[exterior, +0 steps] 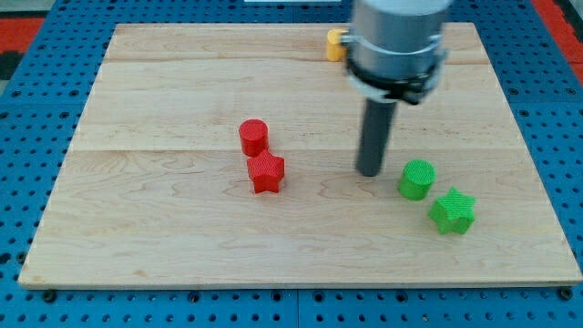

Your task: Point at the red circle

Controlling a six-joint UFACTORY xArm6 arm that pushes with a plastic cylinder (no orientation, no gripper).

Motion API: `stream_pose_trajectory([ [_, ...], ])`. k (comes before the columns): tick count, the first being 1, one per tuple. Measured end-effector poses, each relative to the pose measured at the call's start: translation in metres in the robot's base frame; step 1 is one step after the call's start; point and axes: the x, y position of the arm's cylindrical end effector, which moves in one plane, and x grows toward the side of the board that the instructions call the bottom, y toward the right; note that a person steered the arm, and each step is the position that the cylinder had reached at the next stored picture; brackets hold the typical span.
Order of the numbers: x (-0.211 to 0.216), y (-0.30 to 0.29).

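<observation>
My tip (369,172) rests on the wooden board (164,228) a little right of the board's middle, closer to the right edge than to the left. The rod ends plainly, with no hand or jaws to open or close, and it holds nothing.

The red circle (253,137), a short cylinder, stands near the middle of the board, slightly left of centre and about midway between the top and bottom edges. It lies well apart from my tip, off to the view's left at roughly the same height. Just below it, and touching or nearly touching, sits the red star (266,172).

Nearer to my tip, on its right side, stands the green circle (417,179), close by but not in contact. The green star (453,211) lies just beyond it, towards the bottom right corner of the board, beside the green cylinder.

At the top edge, a yellow block (336,43) peeks out from behind the arm's grey housing (396,36); its shape cannot be made out because most of it is hidden. Around the board lies a blue perforated surface (36,109).
</observation>
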Motion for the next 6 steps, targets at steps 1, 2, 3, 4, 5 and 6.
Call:
stream_pose_trajectory([
  [1, 0.0, 0.032],
  [2, -0.001, 0.033],
  [3, -0.018, 0.033],
  [4, -0.061, 0.013],
  [5, -0.098, -0.066],
  [6, -0.106, -0.154],
])
